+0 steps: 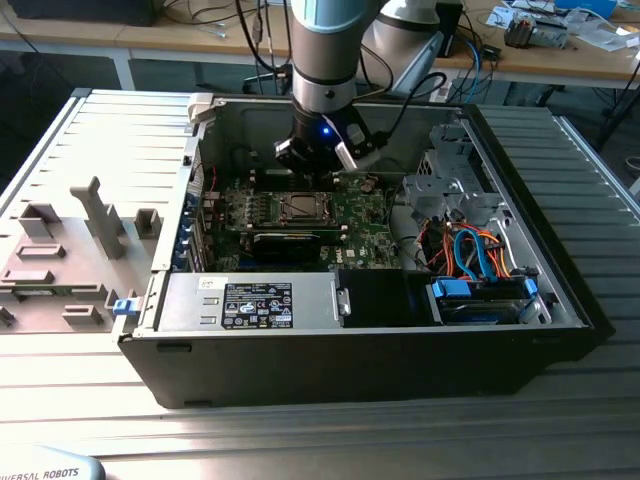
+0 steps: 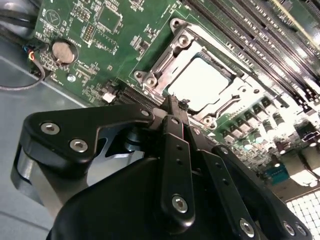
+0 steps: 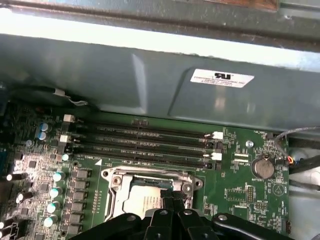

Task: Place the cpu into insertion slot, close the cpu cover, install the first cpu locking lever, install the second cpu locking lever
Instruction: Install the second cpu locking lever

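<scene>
Cpu (image 2: 200, 82): seated flat in the socket on the green motherboard (image 2: 100, 45), silvery top exposed.
Cpu cover (image 2: 176, 45): lying down around the chip, framing it in both wrist views.
My gripper (image 2: 172, 102): fingers pressed together, holding nothing, tips at the socket's edge just beside the cover frame.
Memory slots (image 3: 145, 140): parallel rows alongside the socket.
Coin battery (image 3: 262, 168): near the board's corner.
Computer case (image 1: 560, 290): open, lying on the table; my arm reaches in from above.

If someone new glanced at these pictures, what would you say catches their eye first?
Probably the gripper, poised at the edge of the cpu cover, which lies closed over the silvery cpu on the green motherboard. In the exterior view, the open computer case on the slatted table stands out.
</scene>
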You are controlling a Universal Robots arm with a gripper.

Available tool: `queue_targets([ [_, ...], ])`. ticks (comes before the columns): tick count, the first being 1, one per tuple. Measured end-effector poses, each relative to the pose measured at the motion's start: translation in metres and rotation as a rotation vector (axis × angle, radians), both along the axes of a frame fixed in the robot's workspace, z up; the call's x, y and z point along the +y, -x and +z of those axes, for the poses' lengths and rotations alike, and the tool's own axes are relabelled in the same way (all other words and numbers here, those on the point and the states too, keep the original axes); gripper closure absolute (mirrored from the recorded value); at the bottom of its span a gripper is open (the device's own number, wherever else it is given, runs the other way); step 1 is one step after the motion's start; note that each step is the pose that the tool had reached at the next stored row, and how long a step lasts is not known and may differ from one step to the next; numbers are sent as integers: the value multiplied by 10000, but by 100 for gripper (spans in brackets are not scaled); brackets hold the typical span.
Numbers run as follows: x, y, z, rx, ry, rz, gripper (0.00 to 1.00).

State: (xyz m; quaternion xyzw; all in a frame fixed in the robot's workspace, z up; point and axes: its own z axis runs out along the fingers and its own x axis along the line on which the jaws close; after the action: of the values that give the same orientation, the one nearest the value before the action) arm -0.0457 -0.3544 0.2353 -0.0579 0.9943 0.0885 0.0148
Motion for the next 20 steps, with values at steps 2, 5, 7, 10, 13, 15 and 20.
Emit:
queue_targets([
  [2,-31,0,0,0,0,0,89],
  [5,-101,0,0,0,-1,-1,89],
  [7,-162,-11,-1,5,0,-1,89],
  [10,-235,-16,-1,8,-1,0,89],
  [13,-298,-16,-1,8,0,0,89],
  [15,-334,-16,-1,8,-1,-1,89],
  [20,-439,-16,-4,8,0,-1,89],
])
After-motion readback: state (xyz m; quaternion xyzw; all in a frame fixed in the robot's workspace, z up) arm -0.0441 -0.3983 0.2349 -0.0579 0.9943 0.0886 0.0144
